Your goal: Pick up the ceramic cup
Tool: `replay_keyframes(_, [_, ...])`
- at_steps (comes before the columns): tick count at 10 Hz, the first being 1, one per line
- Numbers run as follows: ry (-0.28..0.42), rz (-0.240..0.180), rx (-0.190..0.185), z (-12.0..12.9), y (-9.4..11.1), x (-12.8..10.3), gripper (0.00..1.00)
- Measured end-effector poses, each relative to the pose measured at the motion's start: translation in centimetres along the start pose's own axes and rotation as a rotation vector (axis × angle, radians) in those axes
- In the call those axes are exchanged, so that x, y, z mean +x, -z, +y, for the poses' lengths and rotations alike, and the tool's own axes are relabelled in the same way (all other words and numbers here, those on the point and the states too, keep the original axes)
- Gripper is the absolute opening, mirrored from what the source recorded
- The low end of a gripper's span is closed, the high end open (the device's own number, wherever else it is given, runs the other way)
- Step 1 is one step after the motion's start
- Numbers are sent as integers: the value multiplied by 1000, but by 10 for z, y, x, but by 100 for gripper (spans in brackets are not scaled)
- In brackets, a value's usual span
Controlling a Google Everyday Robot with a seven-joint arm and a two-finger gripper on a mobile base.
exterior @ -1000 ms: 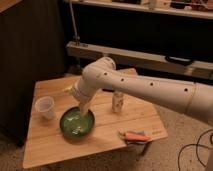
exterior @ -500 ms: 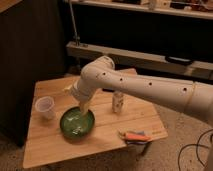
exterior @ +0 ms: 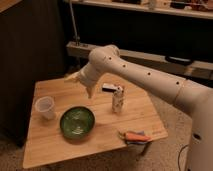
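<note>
Whitish ceramic cup [exterior: 45, 106] stands apart, lower left of the hand [exterior: 74, 78], grip state unclear.

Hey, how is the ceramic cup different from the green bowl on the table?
The ceramic cup is whitish; the green bowl is dark green. The cup is small and narrow, tapering toward its base; the bowl is much wider and shallower. The cup stands near the left edge of the table; the bowl sits to its right. Both are upright, open-topped and apart. The pincer hovers above the table behind them, touching neither.
</note>
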State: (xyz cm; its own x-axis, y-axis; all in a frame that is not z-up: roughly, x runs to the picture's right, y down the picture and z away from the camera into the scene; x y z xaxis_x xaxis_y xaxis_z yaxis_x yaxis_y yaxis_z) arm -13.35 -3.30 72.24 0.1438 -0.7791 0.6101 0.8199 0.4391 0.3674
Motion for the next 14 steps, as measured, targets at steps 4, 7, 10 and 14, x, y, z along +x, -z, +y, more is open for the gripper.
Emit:
replay_keyframes(4, [174, -28, -8, -11, 0, 18, 80])
replay_keyframes(7, [221, -54, 7, -30, -23, -2, 80])
replay_keyframes(10, [323, -82, 33, -71, -73, -35, 80])
replay_keyframes(14, [345, -136, -30, -53, -122, -46, 80])
